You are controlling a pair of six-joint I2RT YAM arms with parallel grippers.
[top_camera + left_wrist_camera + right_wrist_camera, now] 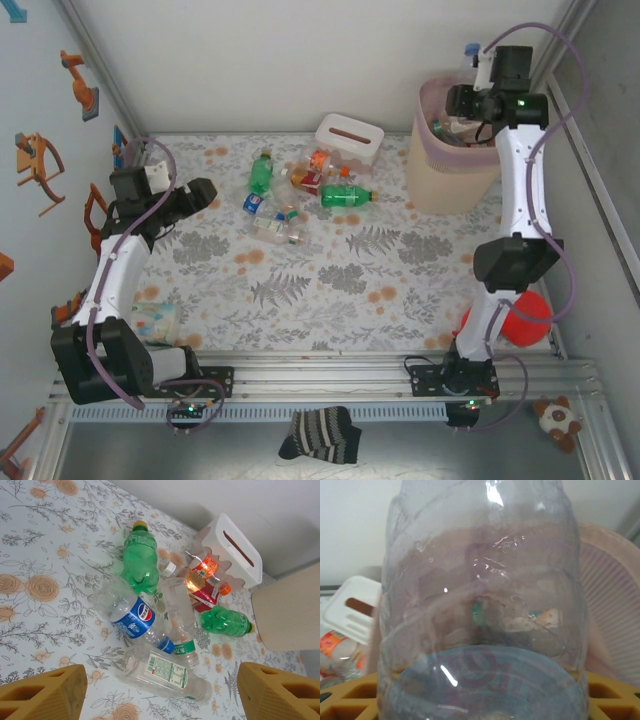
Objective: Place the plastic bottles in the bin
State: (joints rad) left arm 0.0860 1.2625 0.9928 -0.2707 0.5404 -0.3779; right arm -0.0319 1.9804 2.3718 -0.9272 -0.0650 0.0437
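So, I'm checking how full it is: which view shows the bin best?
Top external: the bin from above, with rim, pink liner and contents. Left wrist shows a slab of its ribbed wall; right wrist, part of its rim behind the clear bottle.

White tissue box (349, 138), red ball (527, 318), striped sock (320, 435)

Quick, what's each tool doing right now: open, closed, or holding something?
Left tool: open, holding nothing.
Right tool: closed on a clear bottle, above the bin.
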